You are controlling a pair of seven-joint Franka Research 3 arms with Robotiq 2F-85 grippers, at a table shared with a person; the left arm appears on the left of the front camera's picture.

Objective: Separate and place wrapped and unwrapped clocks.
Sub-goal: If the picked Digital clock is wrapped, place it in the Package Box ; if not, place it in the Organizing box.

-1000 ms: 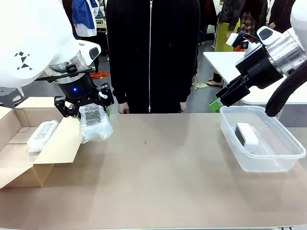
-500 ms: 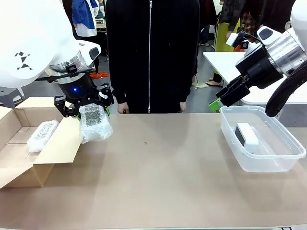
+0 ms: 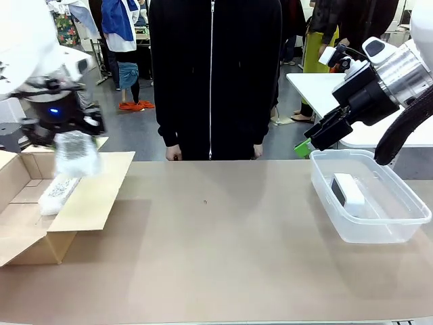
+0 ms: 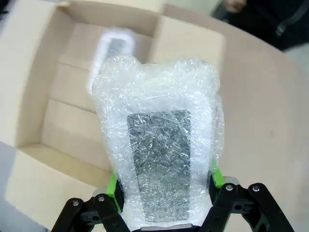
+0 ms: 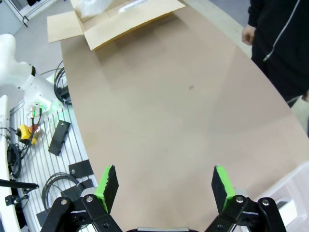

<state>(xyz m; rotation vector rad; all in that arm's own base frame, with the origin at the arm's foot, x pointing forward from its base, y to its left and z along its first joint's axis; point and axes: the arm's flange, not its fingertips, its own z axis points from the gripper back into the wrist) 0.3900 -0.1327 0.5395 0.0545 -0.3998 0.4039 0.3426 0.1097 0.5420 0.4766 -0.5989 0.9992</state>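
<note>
Bubble-wrapped and puffy, a white clock bundle with a grey speckled panel is hanging in the air above the open brown cardboard box at the robot's left end of the table, blurred in the front view. The left gripper is clamping it by its upper end, green pads pressing into the wrap on both sides. Inside the box, a second wrapped bundle is lying against the far wall, with bare cardboard floor beside it. To do this step well, the arm should probably be lowering the held bundle over that bare patch, clear of the upright flaps and the other bundle, and releasing only when it is low, since the soft wrap could snag or bounce. Across the table, the bare white clock block is resting inside the clear plastic tub. The right gripper is hovering above and behind the tub with its jaws spread wide and holding nothing. A person in a dark jacket is standing at the far side, hands at the table edge.
</note>
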